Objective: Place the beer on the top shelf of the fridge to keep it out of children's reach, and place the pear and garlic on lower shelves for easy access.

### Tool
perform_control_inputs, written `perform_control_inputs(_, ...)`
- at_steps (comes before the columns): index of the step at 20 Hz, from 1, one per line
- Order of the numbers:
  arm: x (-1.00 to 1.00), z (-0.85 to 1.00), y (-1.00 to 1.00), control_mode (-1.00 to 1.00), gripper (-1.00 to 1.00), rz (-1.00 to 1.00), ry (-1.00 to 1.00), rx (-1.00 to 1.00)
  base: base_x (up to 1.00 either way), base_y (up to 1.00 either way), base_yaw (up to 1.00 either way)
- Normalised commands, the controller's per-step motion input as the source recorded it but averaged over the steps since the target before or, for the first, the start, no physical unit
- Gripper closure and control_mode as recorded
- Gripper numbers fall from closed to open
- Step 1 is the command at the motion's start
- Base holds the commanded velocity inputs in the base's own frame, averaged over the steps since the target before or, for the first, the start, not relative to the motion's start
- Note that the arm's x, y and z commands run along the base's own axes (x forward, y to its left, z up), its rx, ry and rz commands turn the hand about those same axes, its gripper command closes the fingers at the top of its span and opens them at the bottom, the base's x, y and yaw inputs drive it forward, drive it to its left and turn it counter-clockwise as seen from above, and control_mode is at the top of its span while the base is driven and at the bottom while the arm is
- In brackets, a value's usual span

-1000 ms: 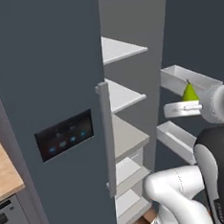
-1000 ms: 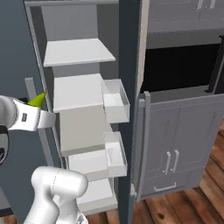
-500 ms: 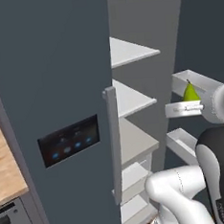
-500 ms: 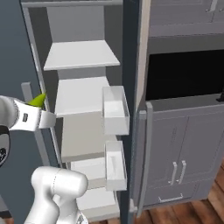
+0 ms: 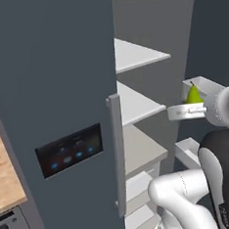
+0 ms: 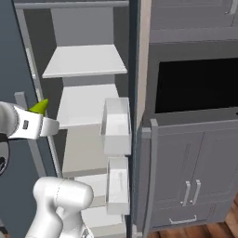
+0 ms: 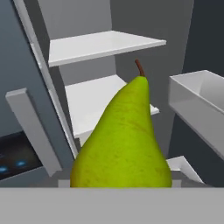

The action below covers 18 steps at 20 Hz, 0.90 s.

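Holding the yellow-green pear point(image 7: 124, 140), the two-finger gripper point(image 5: 191, 110) clamps it. View shifted closer to the dark grey fridge point(image 5: 60, 91); lower white shelves point(image 6: 86, 104) next.

The fridge point(image 6: 88, 121) stands open, white shelves bare. At left the gripper point(image 6: 44, 122) holds the pear point(image 6: 40, 107), its tip poking up before the shelves.

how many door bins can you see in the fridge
2 in the right base view: an upper bin level with the second shelf, and a lower bin right beneath it. More may be hidden below.
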Motion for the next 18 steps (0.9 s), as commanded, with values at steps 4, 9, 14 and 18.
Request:
perform_control_inputs(4,0.0,0.0,0.0,1.0,1.0,0.0,0.0,0.0,0.31,-0.36,0.09)
perform_control_inputs(9,0.0,0.0,0.0,1.0,1.0,0.0,0.0,0.0,0.37,-0.14,0.11)
perform_control_inputs(14,0.0,0.0,0.0,1.0,1.0,0.0,0.0,0.0,0.41,0.0,0.13)
perform_control_inputs(18,0.0,0.0,0.0,1.0,1.0,0.0,0.0,0.0,0.4,0.0,0.16)
